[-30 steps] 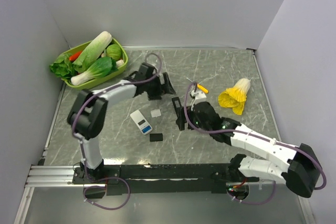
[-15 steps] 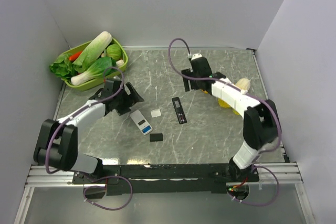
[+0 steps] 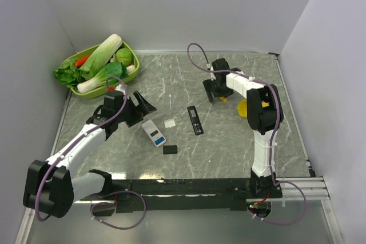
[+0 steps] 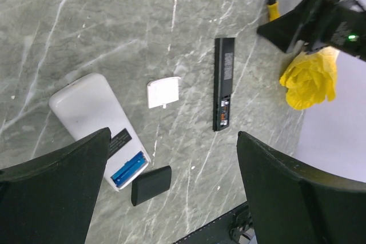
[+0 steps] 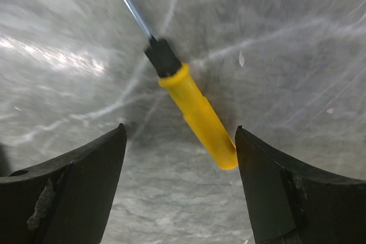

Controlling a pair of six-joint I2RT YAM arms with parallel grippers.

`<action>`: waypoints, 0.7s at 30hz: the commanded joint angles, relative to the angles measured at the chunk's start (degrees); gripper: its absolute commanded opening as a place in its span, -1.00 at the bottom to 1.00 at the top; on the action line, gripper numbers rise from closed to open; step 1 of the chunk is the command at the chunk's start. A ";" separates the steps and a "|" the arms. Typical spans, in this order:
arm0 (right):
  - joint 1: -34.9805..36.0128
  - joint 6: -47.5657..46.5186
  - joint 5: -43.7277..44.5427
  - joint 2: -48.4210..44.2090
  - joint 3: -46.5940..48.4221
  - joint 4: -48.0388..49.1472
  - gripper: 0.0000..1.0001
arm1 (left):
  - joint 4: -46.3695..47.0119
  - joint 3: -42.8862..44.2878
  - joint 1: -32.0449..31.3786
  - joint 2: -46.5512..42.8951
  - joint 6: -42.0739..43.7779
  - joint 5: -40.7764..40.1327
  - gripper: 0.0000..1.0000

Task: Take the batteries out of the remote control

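Observation:
A white remote control [image 3: 152, 130] [image 4: 91, 115] lies face down, its battery bay uncovered, and a blue battery [image 3: 158, 140] [image 4: 127, 170] sits in that bay. A black remote control [image 3: 195, 120] [image 4: 223, 83] lies to its right with its bay uncovered too; what is inside I cannot make out. My left gripper [image 3: 143, 106] [image 4: 174, 158] hangs open above and left of the white remote, holding nothing. My right gripper [image 3: 213, 94] [image 5: 180, 141] is open low over a yellow-handled screwdriver [image 3: 222, 99] [image 5: 197, 112], whose handle end lies near the right finger.
A white cover plate [image 3: 170, 123] [image 4: 162, 92] lies loose between the remotes, and a black cover plate [image 3: 170, 149] [image 4: 151, 185] beside the battery end of the white one. A yellow toy cabbage [image 3: 250, 108] [image 4: 311, 78] sits at the right. A green basket [image 3: 130, 50] of toy vegetables stands at the far left.
The left arm has drawn back to the left, away from the table's middle. The right arm has swung from beside the black remote to the far side, over the screwdriver.

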 commanded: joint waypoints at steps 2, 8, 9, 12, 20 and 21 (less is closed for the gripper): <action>-1.66 -1.62 -0.75 0.49 3.74 -4.71 0.65 | 2.43 -0.64 -0.30 -3.33 0.36 -0.59 0.89; -2.01 -1.36 -0.66 0.93 2.86 -4.53 0.04 | 2.97 -0.55 -0.21 -2.89 -0.61 0.10 0.87; -2.10 -1.18 -0.57 0.93 3.21 -5.15 -0.06 | 3.05 -0.47 -0.21 -2.89 -0.87 0.19 0.86; -2.01 -0.83 -1.18 0.94 2.95 -5.42 -0.39 | 3.84 -0.46 -0.21 -2.89 -1.22 1.42 0.84; -0.61 4.09 -12.06 -18.73 -10.13 3.01 -1.00 | 12.54 1.90 -2.23 1.32 -3.33 6.87 0.68; 0.70 4.96 -14.87 -21.36 -14.59 4.68 -1.00 | 13.33 2.52 -2.75 3.15 -3.51 7.40 0.66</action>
